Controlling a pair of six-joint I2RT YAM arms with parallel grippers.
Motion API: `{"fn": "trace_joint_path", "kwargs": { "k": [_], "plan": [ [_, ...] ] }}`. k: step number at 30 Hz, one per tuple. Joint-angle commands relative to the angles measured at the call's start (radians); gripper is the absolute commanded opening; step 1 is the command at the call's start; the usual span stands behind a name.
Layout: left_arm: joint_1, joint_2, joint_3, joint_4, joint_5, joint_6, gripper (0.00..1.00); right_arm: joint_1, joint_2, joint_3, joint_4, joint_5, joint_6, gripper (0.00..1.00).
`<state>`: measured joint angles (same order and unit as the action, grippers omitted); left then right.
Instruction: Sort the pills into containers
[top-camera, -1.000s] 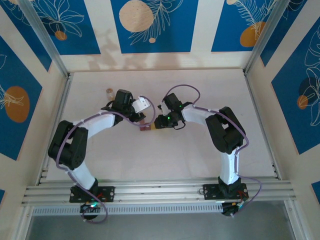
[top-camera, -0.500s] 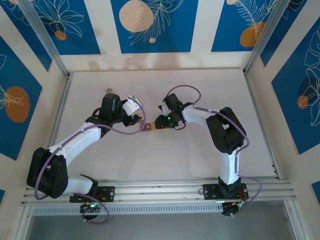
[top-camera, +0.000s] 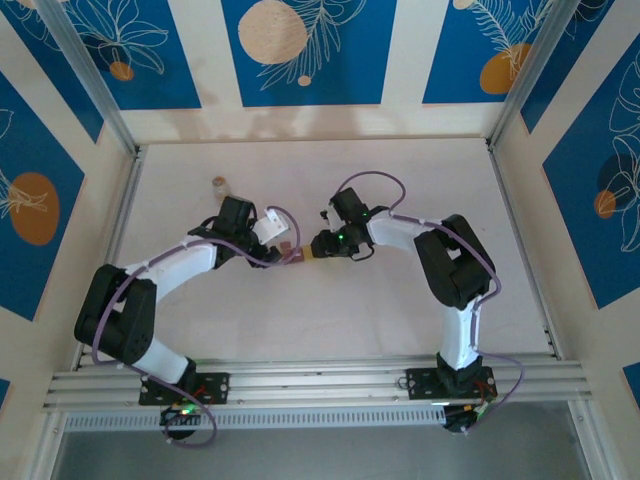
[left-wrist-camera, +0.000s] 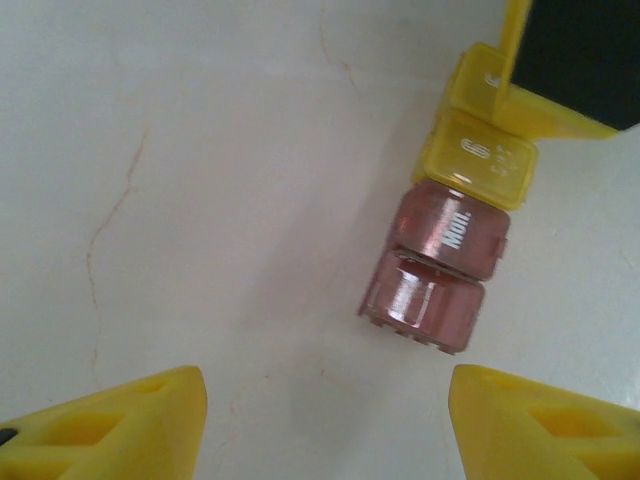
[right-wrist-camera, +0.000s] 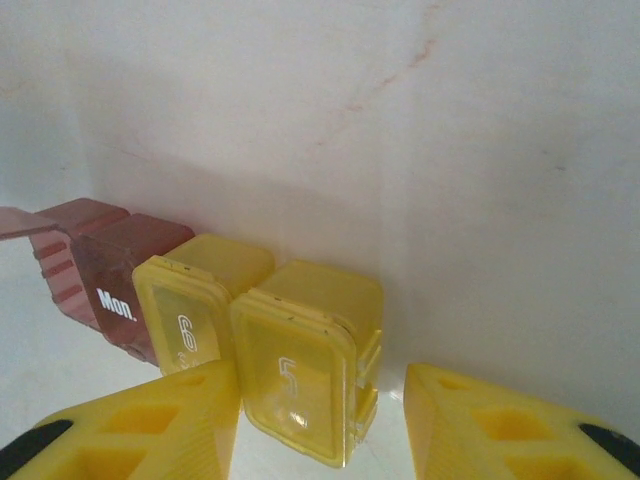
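Observation:
The containers are a short row of tiny joined boxes, a dark red part (top-camera: 293, 256) and a yellow part (top-camera: 308, 256), lying mid-table. In the left wrist view the dark red boxes (left-wrist-camera: 438, 270) lie ahead and to the right, with the yellow ones (left-wrist-camera: 478, 155) beyond. My left gripper (left-wrist-camera: 325, 430) is open over bare table just short of the dark red end (top-camera: 283, 246). My right gripper (right-wrist-camera: 320, 425) is open and straddles the yellow end box (right-wrist-camera: 300, 370), marked 5. The right gripper (top-camera: 317, 247) sits at that end. No pills are in sight.
A small tan bottle (top-camera: 218, 185) stands at the back left of the white table (top-camera: 400, 300). Metal rails (top-camera: 310, 380) run along the near edge. Patterned blue walls close in the sides and back.
My left arm swung its elbow out to the left, then drew partly back. Its gripper stays near the dark red end. The right arm has barely moved.

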<state>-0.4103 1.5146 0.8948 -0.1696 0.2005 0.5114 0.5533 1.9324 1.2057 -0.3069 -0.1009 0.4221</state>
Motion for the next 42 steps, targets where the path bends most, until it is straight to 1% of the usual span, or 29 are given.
{"fn": "trace_joint_path", "kwargs": {
  "k": [1, 5, 8, 9, 11, 12, 14, 15, 16, 17, 19, 22, 23, 25, 27, 30, 32, 35, 37, 40, 42],
  "plan": [
    [0.008, -0.078, -0.018, 0.11, 0.001, -0.07, 0.65, -0.019, -0.045, -0.049, -0.02, 0.031, 0.026, 0.5],
    [0.008, -0.18, -0.077, 0.241, -0.026, -0.164, 0.66, -0.02, -0.1, -0.087, 0.026, 0.007, 0.03, 0.5],
    [0.008, -0.249, -0.102, 0.302, -0.092, -0.266, 0.67, -0.019, -0.149, -0.117, 0.057, 0.003, 0.029, 0.53],
    [0.008, -0.27, -0.1, 0.301, -0.134, -0.316, 0.66, -0.019, -0.165, -0.126, 0.066, 0.005, 0.029, 0.53],
    [0.01, -0.307, -0.076, 0.256, -0.304, -0.518, 0.67, -0.02, -0.194, -0.15, 0.09, 0.021, 0.029, 0.54],
    [0.015, -0.321, -0.047, 0.196, -0.37, -0.6, 0.68, -0.02, -0.213, -0.164, 0.103, 0.033, 0.029, 0.54],
    [0.029, -0.343, -0.017, 0.135, -0.401, -0.667, 0.76, -0.021, -0.247, -0.187, 0.121, 0.054, 0.028, 0.55],
    [0.031, -0.357, -0.018, 0.129, -0.428, -0.691, 0.84, -0.021, -0.269, -0.202, 0.133, 0.063, 0.024, 0.55],
    [0.034, -0.374, -0.029, 0.131, -0.465, -0.725, 0.95, -0.02, -0.291, -0.22, 0.149, 0.072, 0.019, 0.56],
    [0.039, -0.385, -0.041, 0.139, -0.484, -0.749, 0.99, -0.019, -0.312, -0.236, 0.169, 0.084, 0.015, 0.57],
    [0.059, -0.395, -0.047, 0.135, -0.512, -0.781, 0.99, -0.02, -0.356, -0.278, 0.213, 0.107, 0.006, 0.61],
    [0.088, -0.372, -0.022, 0.071, -0.585, -0.824, 0.99, -0.014, -0.413, -0.319, 0.255, 0.121, -0.007, 0.62],
    [0.103, -0.358, -0.019, 0.062, -0.59, -0.846, 0.99, -0.008, -0.433, -0.336, 0.272, 0.134, -0.013, 0.63],
    [0.156, -0.322, -0.013, 0.057, -0.558, -0.895, 0.99, 0.007, -0.481, -0.383, 0.326, 0.172, -0.029, 0.66],
    [0.202, -0.274, 0.007, 0.066, -0.519, -0.915, 0.99, 0.017, -0.524, -0.414, 0.364, 0.19, -0.036, 0.66],
    [0.241, -0.177, 0.042, 0.097, -0.51, -0.921, 0.99, 0.042, -0.596, -0.483, 0.456, 0.214, -0.066, 0.71],
    [0.257, -0.105, 0.075, 0.099, -0.509, -0.936, 0.99, 0.056, -0.625, -0.517, 0.506, 0.239, -0.084, 0.75],
    [0.287, 0.0, 0.13, 0.092, -0.463, -0.976, 0.99, 0.066, -0.652, -0.526, 0.51, 0.238, -0.097, 0.78],
    [0.298, 0.064, 0.163, 0.09, -0.434, -1.0, 0.99, 0.08, -0.67, -0.558, 0.567, 0.248, -0.121, 0.81],
    [0.301, 0.138, 0.223, 0.069, -0.437, -0.994, 1.0, 0.09, -0.687, -0.578, 0.595, 0.246, -0.137, 0.85],
    [0.301, 0.186, 0.278, 0.033, -0.447, -0.981, 1.0, 0.098, -0.701, -0.588, 0.608, 0.251, -0.14, 0.86]
  ]
}}
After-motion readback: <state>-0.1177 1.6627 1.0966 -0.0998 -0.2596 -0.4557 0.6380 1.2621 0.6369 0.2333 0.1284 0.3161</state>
